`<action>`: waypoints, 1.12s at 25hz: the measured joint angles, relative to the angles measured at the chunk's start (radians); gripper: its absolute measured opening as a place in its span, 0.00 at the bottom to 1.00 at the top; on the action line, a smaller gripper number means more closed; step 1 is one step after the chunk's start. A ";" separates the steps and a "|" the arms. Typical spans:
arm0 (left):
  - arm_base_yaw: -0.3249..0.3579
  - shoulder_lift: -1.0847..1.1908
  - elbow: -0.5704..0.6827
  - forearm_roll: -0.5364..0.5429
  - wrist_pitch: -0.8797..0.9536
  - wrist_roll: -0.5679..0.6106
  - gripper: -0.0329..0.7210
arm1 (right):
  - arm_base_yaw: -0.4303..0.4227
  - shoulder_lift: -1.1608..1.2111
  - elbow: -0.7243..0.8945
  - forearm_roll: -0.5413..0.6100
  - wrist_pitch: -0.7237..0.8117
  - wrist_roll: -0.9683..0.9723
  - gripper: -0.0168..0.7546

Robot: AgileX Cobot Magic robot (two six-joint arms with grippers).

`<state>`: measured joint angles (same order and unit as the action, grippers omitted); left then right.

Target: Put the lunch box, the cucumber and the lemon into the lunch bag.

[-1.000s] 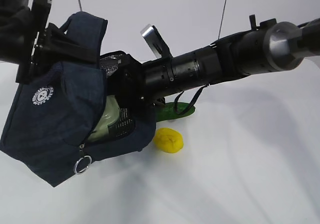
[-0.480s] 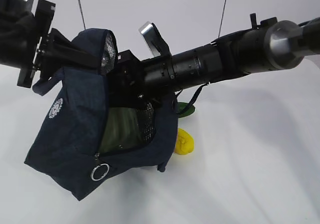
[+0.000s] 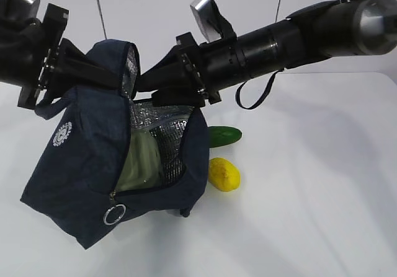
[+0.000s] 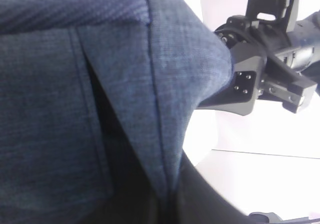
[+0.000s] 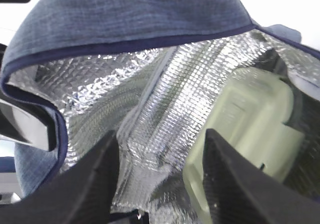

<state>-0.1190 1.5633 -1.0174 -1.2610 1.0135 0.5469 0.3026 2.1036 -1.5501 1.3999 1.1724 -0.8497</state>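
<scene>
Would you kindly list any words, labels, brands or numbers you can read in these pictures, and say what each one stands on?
Round white logo on the side of the dark navy fabric lunch bag: ring of lettering, too small and blurred to read.
No other text, number or sign shows in any view.

left claw (image 3: 93, 72) clamped, right claw (image 5: 160, 149) spread

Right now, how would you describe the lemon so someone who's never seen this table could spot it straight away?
Find the big dark blue lunch bag held up at the left of the white table. By its lower right corner, two items lie on the tabletop. The lemon is the nearer one: small, bright yellow and oval, unlike the long dark green cucumber behind it.
</scene>
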 joint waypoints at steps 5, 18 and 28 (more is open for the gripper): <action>0.000 0.000 0.000 0.000 -0.002 0.000 0.04 | -0.025 0.000 -0.024 -0.063 0.002 0.033 0.53; 0.000 0.002 0.000 0.000 0.006 0.000 0.04 | -0.033 -0.036 -0.096 -0.343 0.016 0.097 0.53; 0.002 0.083 0.000 -0.038 0.013 0.007 0.04 | -0.033 -0.226 -0.102 -0.744 0.045 0.312 0.53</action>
<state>-0.1170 1.6460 -1.0174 -1.2989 1.0269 0.5539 0.2699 1.8781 -1.6525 0.6559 1.2170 -0.5382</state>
